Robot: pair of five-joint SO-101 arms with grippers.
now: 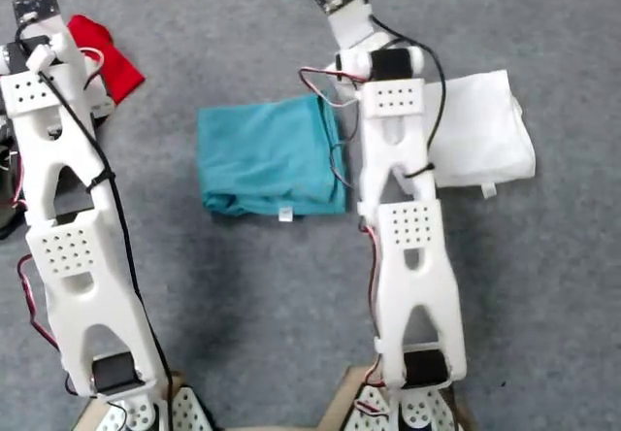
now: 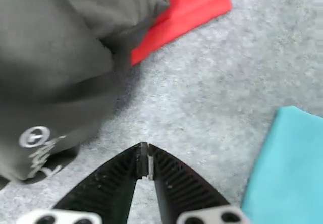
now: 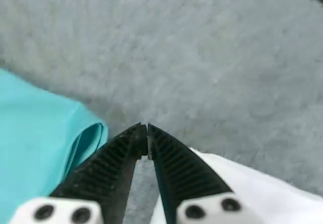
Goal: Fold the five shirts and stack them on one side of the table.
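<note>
The right gripper has its ribbed black jaws pressed together at the tips, with nothing between them, above bare grey table. The teal shirt lies just to its left and back toward its base. The white shirt lies just to its right, also back toward the base, so this arm stands in the gap between the two. The teal shirt is a loose rectangle whose long axis runs crosswise to the arm, and its near-side edge is still puffy and uneven. The white one looks flatter and more finished. The left gripper is likewise closed and empty. A dark shirt is bunched close beside it, a red shirt lies just off to its right, and the teal shirt is well apart farther right. The right arm is clearly the nearer one to the teal shirt. Any tidying or stacking of it onto the white shirt probably falls to that arm, which would have to draw back and turn left to reach the cloth's edge.
</note>
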